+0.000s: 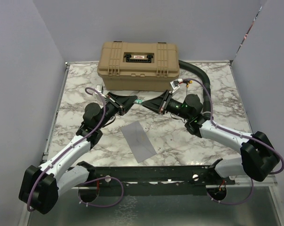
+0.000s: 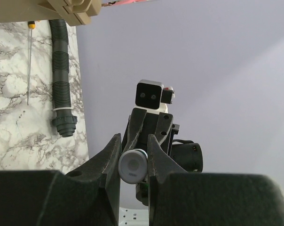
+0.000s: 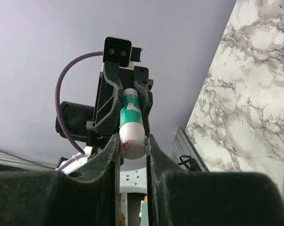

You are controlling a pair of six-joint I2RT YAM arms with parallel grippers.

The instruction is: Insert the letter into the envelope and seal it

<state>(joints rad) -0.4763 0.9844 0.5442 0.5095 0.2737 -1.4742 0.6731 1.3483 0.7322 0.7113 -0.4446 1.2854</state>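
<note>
Envelope point(image 1: 138, 141) lies flat mid-table point(image 1: 217, 94), its long axis slanting far-left to near-right, toward the near edge from both pincers. Left pincer point(image 1: 132, 100) and right pincer point(image 1: 145, 102) each pinch one end of a glue stick point(image 3: 131, 125); the left arm looks marginally nearer.

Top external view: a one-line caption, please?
Left gripper and right gripper pinch one teal-and-white tube between them, grey envelope flat nearby.

Case point(image 1: 139, 66) at 12 o'clock, back of table point(image 1: 217, 94). Envelope point(image 1: 138, 140) flat on table near centre, at 6 o'clock from case. Between them, above the surface: glue stick point(image 1: 139, 101), left gripper point(image 1: 132, 100) on its 9 o'clock end, right gripper point(image 1: 146, 102) on its 3 o'clock end. Hose point(image 1: 201, 77) at 2 o'clock, beside case's right end.
</note>
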